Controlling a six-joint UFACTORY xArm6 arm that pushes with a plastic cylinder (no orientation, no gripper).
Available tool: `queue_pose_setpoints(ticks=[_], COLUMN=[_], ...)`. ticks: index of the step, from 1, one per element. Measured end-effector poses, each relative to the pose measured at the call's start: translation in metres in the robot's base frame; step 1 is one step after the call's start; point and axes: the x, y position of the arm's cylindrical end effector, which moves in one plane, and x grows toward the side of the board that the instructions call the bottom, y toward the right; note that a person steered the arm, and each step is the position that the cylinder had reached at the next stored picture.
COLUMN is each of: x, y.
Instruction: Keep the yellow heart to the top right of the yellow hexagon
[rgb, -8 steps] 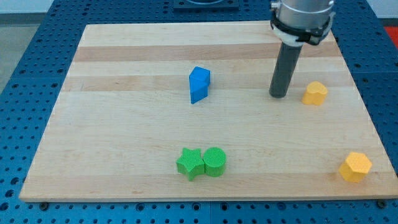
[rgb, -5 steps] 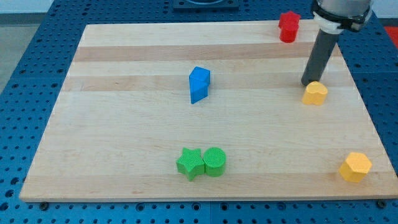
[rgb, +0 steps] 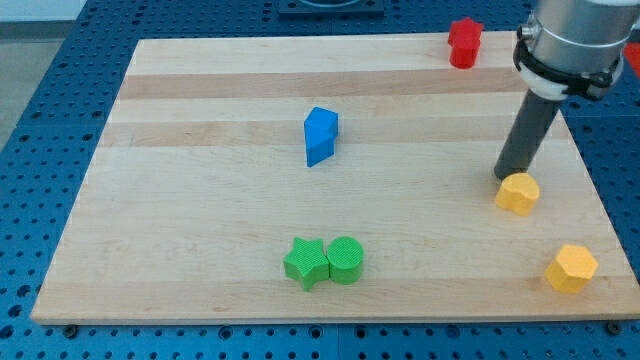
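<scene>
The yellow heart (rgb: 518, 193) lies near the board's right edge, about mid-height. The yellow hexagon (rgb: 572, 267) sits in the bottom right corner, below and to the right of the heart. My tip (rgb: 507, 174) stands at the heart's upper left edge, touching it or nearly so. The rod rises from there toward the view's top right.
A red star-like block (rgb: 464, 42) sits at the board's top edge, right of centre. A blue block (rgb: 320, 135) lies near the middle. A green star (rgb: 305, 263) and a green cylinder (rgb: 345, 260) touch each other near the bottom centre.
My tip moved a short way right to the heart's top side, then came down the view. The yellow heart slid down and slightly right, closer to the hexagon. The red block came into sight.
</scene>
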Motion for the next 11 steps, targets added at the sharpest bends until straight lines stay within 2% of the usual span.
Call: queue_pose_setpoints(ticks=[4,11], x=[0.042,0.059], y=[0.0,0.002])
